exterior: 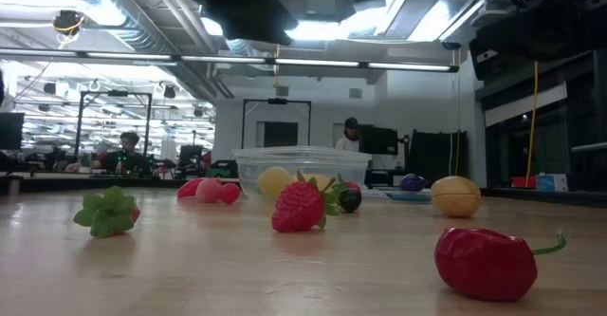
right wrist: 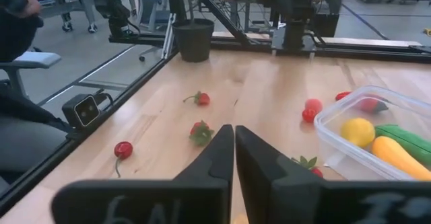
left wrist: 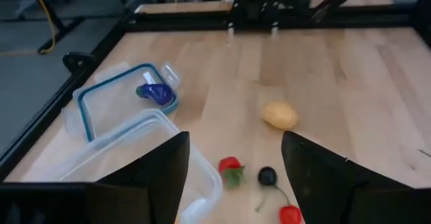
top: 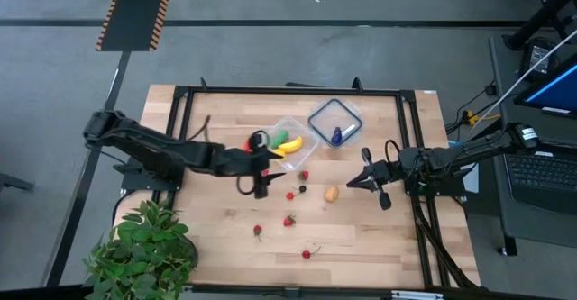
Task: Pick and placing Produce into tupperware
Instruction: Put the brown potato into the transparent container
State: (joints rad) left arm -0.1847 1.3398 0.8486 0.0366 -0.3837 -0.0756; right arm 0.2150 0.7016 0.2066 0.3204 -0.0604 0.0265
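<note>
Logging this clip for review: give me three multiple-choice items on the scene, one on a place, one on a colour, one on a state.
1. Where does the blue-purple piece lie?
A. On the lid
B. In the tupperware
C. By the potted plant

2. What colour is the long curved piece in the tupperware?
A. Blue
B. Yellow
C. Black

3. How do the right gripper fingers stand?
A. Wide apart
B. Clamped on a strawberry
C. Closed together, holding nothing

Answers:
1. A, since the left wrist view shows it inside the lid's blue rim.
2. B, since it shows yellow from above and in the right wrist view.
3. C, since the right wrist view shows the two fingers meeting with nothing between.
</note>
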